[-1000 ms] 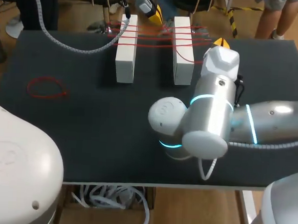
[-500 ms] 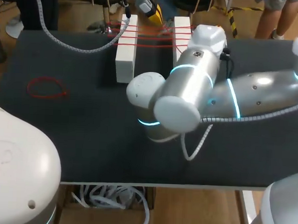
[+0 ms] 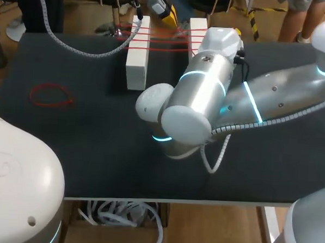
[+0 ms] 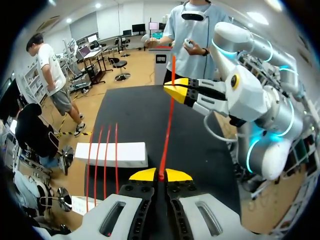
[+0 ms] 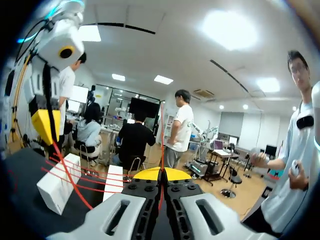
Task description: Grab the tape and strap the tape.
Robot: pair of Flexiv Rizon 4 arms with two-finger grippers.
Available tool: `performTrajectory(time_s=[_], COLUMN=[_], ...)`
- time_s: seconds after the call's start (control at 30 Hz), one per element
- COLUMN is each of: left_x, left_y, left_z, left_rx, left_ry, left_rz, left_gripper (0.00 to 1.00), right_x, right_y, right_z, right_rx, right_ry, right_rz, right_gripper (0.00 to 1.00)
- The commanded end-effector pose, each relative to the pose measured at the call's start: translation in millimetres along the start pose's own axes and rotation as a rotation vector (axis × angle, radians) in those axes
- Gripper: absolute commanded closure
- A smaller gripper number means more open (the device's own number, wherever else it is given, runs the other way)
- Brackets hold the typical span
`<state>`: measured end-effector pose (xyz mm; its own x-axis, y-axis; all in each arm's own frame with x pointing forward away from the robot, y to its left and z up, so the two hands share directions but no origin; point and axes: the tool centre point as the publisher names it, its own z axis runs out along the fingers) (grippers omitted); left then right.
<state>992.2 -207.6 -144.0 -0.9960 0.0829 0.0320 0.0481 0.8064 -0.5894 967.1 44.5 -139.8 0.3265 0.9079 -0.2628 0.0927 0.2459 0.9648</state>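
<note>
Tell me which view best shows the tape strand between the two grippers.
Left wrist view: the tape strand runs unbroken from its own jaws to the right gripper. Right wrist view shows part; in head view the right arm hides it.

L tool clamped; R tool clamped; R arm across mid.

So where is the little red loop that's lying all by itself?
In the head view, the thin red tape loop lies flat on the black table's left side, apart from the nearer white rectangular block.
</note>
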Motion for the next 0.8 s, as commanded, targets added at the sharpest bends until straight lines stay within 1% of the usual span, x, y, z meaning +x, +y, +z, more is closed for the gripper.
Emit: performTrajectory(time_s=[0.03, 0.07, 0.1, 0.17, 0.23, 0.3, 0.37, 0.4, 0.47, 0.5, 0.57, 0.67, 0.73, 0.77, 0.8], left_x=[-0.4, -0.4, -0.4, -0.4, -0.4, -0.4, -0.4, -0.4, -0.4, -0.4, -0.4, -0.4, -0.4, -0.4, -0.4], left_y=[-0.7, -0.7, -0.7, -0.7, -0.7, -0.7, -0.7, -0.7, -0.7, -0.7, -0.7, -0.7, -0.7, -0.7, -0.7], left_z=[0, 0, 0, 0, 0, 0, 0, 0, 0, 0, 0, 0, 0, 0, 0], left_rx=[-0.004, -0.004, -0.004, -0.004, -0.004, -0.004, -0.004, -0.004, -0.004, -0.004, -0.004, -0.004, -0.004, -0.004, -0.004], left_ry=[0.002, 0.002, 0.002, 0.002, 0.002, 0.002, 0.002, 0.002, 0.002, 0.002, 0.002, 0.002, 0.002, 0.002, 0.002], left_rz=[-0.001, -0.001, -0.001, -0.001, -0.001, -0.001, -0.001, -0.001, -0.001, -0.001, -0.001, -0.001, -0.001, -0.001, -0.001], left_gripper=[1.0, 1.0, 1.0, 1.0, 1.0, 1.0, 1.0, 1.0, 1.0, 1.0, 1.0, 1.0, 1.0, 1.0, 1.0], right_x=[33, 35, 37, 40, 41, 43, 45, 46, 48, 50, 52, 55, 54, 53, 53], right_y=[-2, -2, -2, -2, -1, 0, 1, 1, 3, 4, 7, 13, 17, 21, 21], right_z=[-11, -12, -13, -14, -14, -14, -13, -13, -10, -8, -4, 1, 4, 4, 4], right_rx=[-0.078, -0.094, -0.125, -0.176, -0.201, -0.246, -0.286, -0.292, -0.298, -0.291, -0.276, -0.227, -0.179, -0.148, -0.148], right_ry=[-0.105, -0.101, -0.118, -0.104, -0.102, -0.087, -0.092, -0.095, -0.106, -0.096, -0.106, -0.067, -0.012, 0.024, 0.024], right_rz=[-0.405, -0.436, -0.486, -0.565, -0.616, -0.676, -0.734, -0.772, -0.808, -0.844, -0.884, -0.927, -0.89, -0.831, -0.831], right_gripper=[1.0, 1.0, 1.0, 1.0, 1.0, 1.0, 1.0, 1.0, 1.0, 1.0, 1.0, 1.0, 1.0, 1.0, 1.0])
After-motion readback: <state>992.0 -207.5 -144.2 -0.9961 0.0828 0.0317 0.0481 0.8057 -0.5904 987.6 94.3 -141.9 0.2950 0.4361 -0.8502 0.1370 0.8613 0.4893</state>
